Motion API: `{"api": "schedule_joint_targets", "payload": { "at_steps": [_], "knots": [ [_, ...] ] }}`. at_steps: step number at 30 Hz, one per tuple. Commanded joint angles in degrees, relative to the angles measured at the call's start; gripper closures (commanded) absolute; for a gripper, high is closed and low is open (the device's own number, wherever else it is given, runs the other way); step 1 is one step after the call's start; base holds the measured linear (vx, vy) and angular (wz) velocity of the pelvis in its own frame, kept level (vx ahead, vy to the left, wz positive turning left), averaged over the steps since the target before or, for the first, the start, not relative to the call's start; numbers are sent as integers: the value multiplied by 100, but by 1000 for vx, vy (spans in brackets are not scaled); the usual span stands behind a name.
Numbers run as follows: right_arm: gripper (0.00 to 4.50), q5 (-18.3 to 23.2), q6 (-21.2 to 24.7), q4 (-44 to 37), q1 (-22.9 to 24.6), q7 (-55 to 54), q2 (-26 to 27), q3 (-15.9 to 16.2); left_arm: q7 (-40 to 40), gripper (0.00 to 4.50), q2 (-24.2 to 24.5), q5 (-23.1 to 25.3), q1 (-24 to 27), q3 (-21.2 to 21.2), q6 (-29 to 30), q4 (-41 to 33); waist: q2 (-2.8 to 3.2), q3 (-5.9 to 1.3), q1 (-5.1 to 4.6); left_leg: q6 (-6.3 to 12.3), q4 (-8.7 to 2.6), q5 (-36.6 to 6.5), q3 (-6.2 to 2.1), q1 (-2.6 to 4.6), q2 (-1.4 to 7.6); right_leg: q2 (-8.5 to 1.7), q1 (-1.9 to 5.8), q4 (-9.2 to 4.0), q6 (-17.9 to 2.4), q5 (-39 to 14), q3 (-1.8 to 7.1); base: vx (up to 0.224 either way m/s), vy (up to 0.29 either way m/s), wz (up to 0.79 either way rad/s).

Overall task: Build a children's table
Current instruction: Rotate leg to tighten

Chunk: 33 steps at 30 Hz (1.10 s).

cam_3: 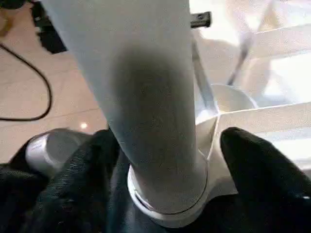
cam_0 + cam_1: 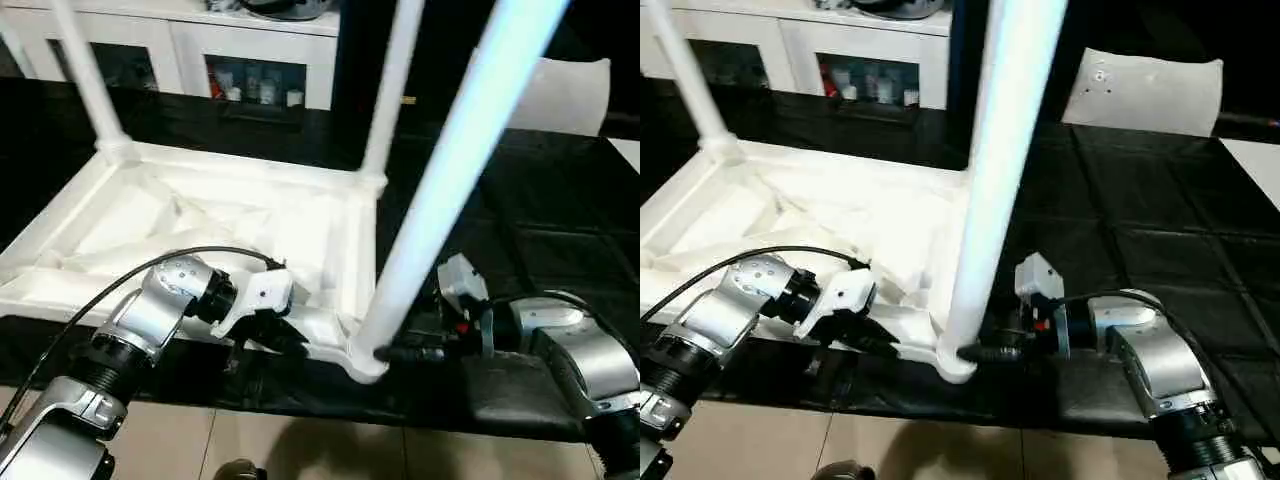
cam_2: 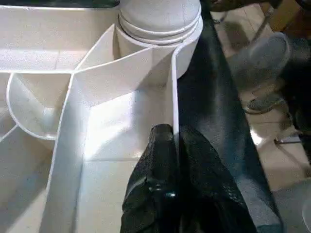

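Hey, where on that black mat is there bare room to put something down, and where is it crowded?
Bare black mat lies between the upturned tabletop and the white sheet, running toward the robot's right. It is crowded at the near corner: the left pincer pinches the tabletop's rim, and the right pincer straddles the base of the leg.

My left gripper (image 3: 167, 160) pinches a thin rim with its fingers closed, forearm angled inward. My right gripper (image 1: 165, 160) reaches in level from the opposite side, its fingers (image 1: 257, 165) spread around a leg's base.
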Motion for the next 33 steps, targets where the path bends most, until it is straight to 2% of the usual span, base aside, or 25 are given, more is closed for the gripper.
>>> {"api": "schedule_joint_targets", "payload": {
  "at_steps": [1,5,13,15,17,19,21,24,25,27,28,29,30,31,32,33],
  "knots": [
    [139,85,74,-27,-78,182,-100,66,-297,450,-12,117,51,-327,-60,-113,-9,-312,-23,188,-391,-986,-150,154,414,-508,142,-423,-1327,-577,223,0,0,0],
    [159,44,4,64,-104,294,-103,173,-272,450,-1,128,33,-333,-91,-98,-45,-321,-16,223,-379,-865,-152,139,402,-515,155,-404,-1334,-411,219,0,0,0],
    [234,104,80,70,-117,386,-76,236,-175,450,47,134,36,-301,-117,-73,-51,-327,7,256,-368,-793,-149,138,399,-511,160,-387,-1352,-307,214,0,0,0],
    [238,114,90,69,-117,387,-68,241,-169,450,53,129,41,-298,-120,-72,-50,-325,10,245,-367,-821,-152,138,401,-518,162,-395,-1341,-377,216,0,0,0],
    [248,202,240,1,-55,292,9,228,-69,450,14,100,65,-244,-95,-37,-14,-326,15,211,-373,-855,-157,145,401,-508,157,-394,-1339,-417,213,0,0,0],
    [250,277,366,-66,-4,167,76,182,37,450,-56,72,74,-203,-18,-15,-35,-325,13,196,-374,-875,-153,143,403,-507,159,-394,-1346,-402,213,0,0,0],
    [251,352,492,-140,45,40,139,132,158,450,-134,47,74,-161,75,6,-28,-317,17,173,-377,-909,-155,144,399,-512,157,-406,-1337,-446,219,0,0,0],
    [251,305,576,-299,188,-489,355,30,563,450,-328,131,17,-99,224,124,-40,-297,2,86,-394,-1124,-162,158,396,-520,139,-451,-1253,-889,228,0,0,0],
    [251,219,636,-388,295,-980,567,-48,915,450,-494,204,-40,-50,437,225,-26,-271,10,19,-409,-1275,-159,187,401,-523,100,-490,-1193,-1162,243,0,0,0],
    [251,20,700,-375,349,-1630,874,-110,1222,450,-698,202,-112,25,596,336,-21,-234,-18,-161,-450,-1669,-195,197,384,-547,91,-568,-1030,-1979,242,0,0,0],
    [252,-110,752,-362,355,-2027,1091,-129,1433,450,-849,179,-170,88,803,383,-30,-215,-64,-273,-472,-1926,-237,220,378,-561,67,-609,-877,-2551,234,0,0,0],
    [253,-169,910,-358,344,-2422,1339,-169,1662,450,-1007,172,-244,146,1003,436,-14,-211,-88,-329,-485,-2011,-255,222,376,-572,69,-626,-797,-2778,232,0,0,0],
    [253,-202,1040,-359,327,-2702,1523,-200,1837,450,-1123,162,-303,197,1162,478,-10,-186,-135,-415,-498,-2240,-285,239,359,-582,36,-675,-673,-3233,216,-62,19,-9],
    [255,-282,1225,-353,277,-3135,1800,-231,2183,450,-1311,197,-425,284,1359,600,18,-169,-194,-507,-488,-2628,-331,314,346,-593,-25,-740,-518,-3746,189,-56,30,-10],
    [255,-325,1305,-351,249,-3334,1923,-241,2356,450,-1398,222,-485,327,1439,667,-3,-196,-262,-540,-507,-2738,-368,301,351,-594,8,-740,-468,-3717,171,-56,30,-10],
    [255,-371,1392,-328,205,-3568,2054,-247,2537,450,-1496,237,-549,382,1526,754,1,-207,-283,-544,-533,-2722,-389,264,356,-596,51,-728,-476,-3579,157,-25,50,-16]
  ]
}}
